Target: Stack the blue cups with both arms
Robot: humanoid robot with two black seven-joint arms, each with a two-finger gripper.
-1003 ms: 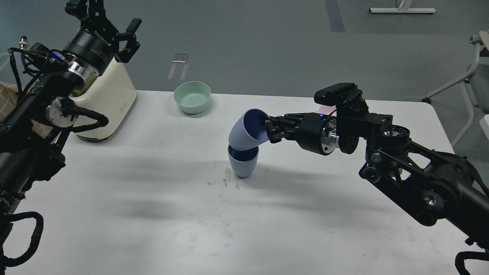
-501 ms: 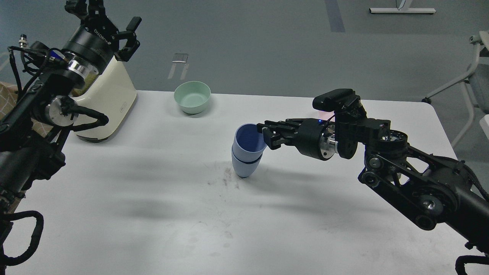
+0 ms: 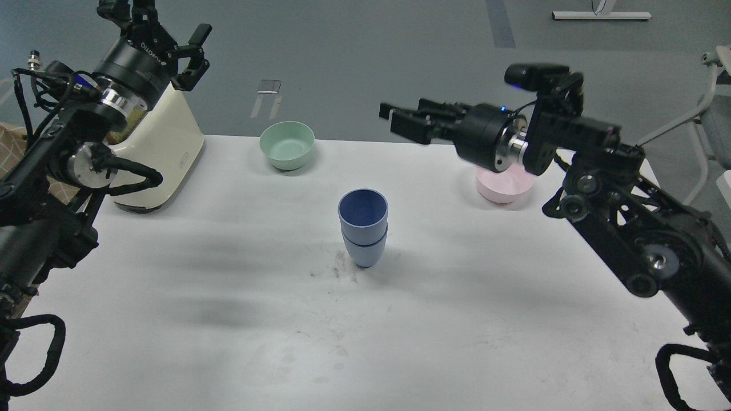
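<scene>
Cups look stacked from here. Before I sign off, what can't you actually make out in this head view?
- Lower blue cup: its inside is hidden by the upper blue cup, so seating depth is unclear.
- Pink bowl: the right arm covers its top and contents.
- Cream appliance: the left arm hides its upper part.
- Left gripper: fingers cut off by the top edge.

A white desk (image 3: 240,319) with rounded far corners fills the lower part of the view, its top marked with faint scuffs and soft grey shadows. Beyond it lies a smooth grey floor (image 3: 354,63), crossed by a darker stripe (image 3: 500,23) and bearing a small pale marking (image 3: 268,94) near the desk's far edge. The white foot of some furniture (image 3: 601,15) shows at the top, and part of a white-framed chair (image 3: 705,120) stands at the right edge.
</scene>
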